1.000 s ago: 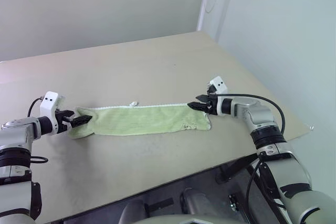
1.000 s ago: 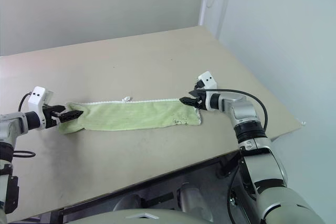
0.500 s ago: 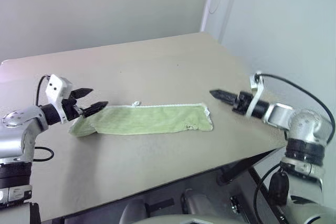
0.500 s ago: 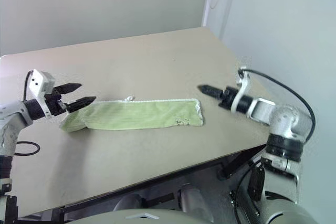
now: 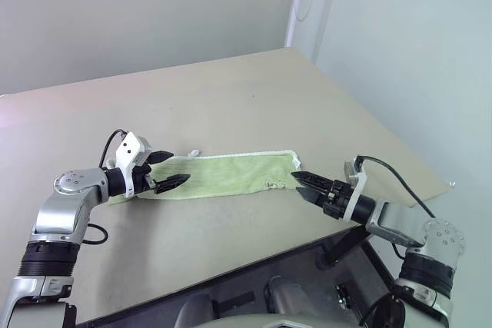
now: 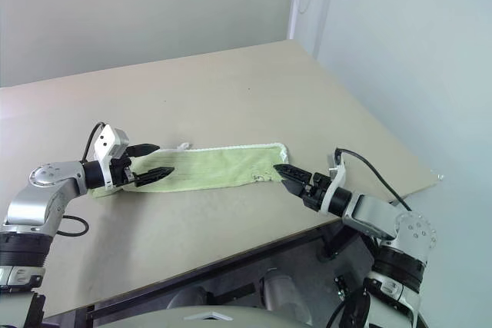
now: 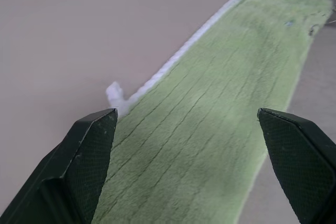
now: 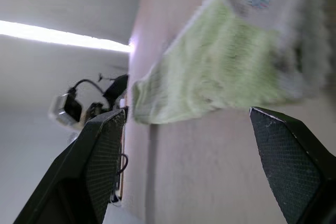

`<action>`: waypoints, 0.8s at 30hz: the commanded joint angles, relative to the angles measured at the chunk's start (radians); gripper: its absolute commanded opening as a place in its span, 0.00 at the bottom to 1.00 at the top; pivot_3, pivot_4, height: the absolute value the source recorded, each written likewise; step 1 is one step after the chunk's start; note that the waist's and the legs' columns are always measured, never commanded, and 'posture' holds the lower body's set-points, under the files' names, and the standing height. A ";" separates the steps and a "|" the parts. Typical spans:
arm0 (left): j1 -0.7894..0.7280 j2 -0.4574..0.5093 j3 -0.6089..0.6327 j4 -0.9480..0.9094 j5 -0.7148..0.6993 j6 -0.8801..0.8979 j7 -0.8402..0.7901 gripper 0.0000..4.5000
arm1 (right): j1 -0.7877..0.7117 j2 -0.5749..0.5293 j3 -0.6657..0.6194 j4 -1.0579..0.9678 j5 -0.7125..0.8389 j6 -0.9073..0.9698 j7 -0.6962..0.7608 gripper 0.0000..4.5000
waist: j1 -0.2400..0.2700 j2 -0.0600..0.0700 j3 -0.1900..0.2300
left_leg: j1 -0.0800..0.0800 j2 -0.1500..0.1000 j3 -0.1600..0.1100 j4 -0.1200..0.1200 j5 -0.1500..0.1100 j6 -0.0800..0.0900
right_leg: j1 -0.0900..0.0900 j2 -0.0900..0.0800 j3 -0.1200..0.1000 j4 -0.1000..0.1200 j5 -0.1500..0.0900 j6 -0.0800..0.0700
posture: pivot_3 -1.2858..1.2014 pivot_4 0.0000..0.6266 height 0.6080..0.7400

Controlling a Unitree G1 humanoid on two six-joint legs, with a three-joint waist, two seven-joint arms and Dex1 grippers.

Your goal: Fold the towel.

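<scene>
A second ago both pincers pinched the ends of the towel (image 5: 223, 176); now the left pincer (image 5: 171, 171) gapes empty over its left end, and the right pincer (image 5: 305, 185), open and empty, is at its right end. The towel lies as a long strip mid-frame on the worktop (image 5: 231, 105), probably awaiting another fold.

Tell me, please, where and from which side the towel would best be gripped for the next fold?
Probably at a short end. The towel lies flat as a long, narrow strip on the table, so each end edge offers a thin layer to pinch. The left gripper, fingers open, hovers over the left end; the right gripper, also open, faces the right end. Come in low from the end, lengthwise.
</scene>
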 commanded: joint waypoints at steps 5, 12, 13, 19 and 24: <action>-0.037 -0.011 -0.012 0.028 0.023 -0.057 0.002 1.00 | 0.058 -0.065 0.172 -0.054 0.250 -0.261 -0.220 0.88 | -0.006 0.000 0.000 | 0.000 0.000 0.001 0.000 0.000 0.000 | 0.000 0.000 0.001 -0.001 0.000 0.000 | 0.52 0.00 1.00; -0.022 0.002 -0.038 0.031 0.064 -0.097 -0.022 1.00 | 0.007 -0.038 0.237 -0.012 0.226 -0.463 -0.301 0.88 | -0.016 0.000 0.000 | 0.000 0.000 0.001 0.000 0.000 0.000 | 0.000 0.000 0.001 -0.001 0.000 0.000 | 0.52 0.00 1.00; -0.030 0.000 -0.029 0.035 0.054 -0.085 -0.020 1.00 | -0.005 -0.029 0.246 -0.010 0.224 -0.481 -0.302 0.88 | -0.016 0.000 0.000 | 0.000 0.000 0.001 0.000 0.000 0.000 | 0.000 0.000 0.001 0.000 0.000 0.000 | 0.52 0.00 1.00; -0.055 -0.006 -0.018 0.050 0.051 -0.072 -0.006 1.00 | -0.086 0.037 0.299 0.040 0.197 -0.547 -0.293 0.88 | -0.016 0.000 0.000 | 0.000 0.001 0.001 0.000 0.000 0.000 | 0.000 0.000 0.001 0.000 0.000 0.000 | 0.52 0.00 1.00; -0.056 -0.007 -0.015 0.059 0.055 -0.074 0.009 1.00 | -0.108 0.066 0.323 0.051 0.150 -0.562 -0.276 0.88 | -0.013 0.000 0.000 | 0.000 0.001 0.000 0.000 0.000 0.000 | -0.003 0.000 0.001 -0.001 0.000 0.001 | 0.52 0.00 1.00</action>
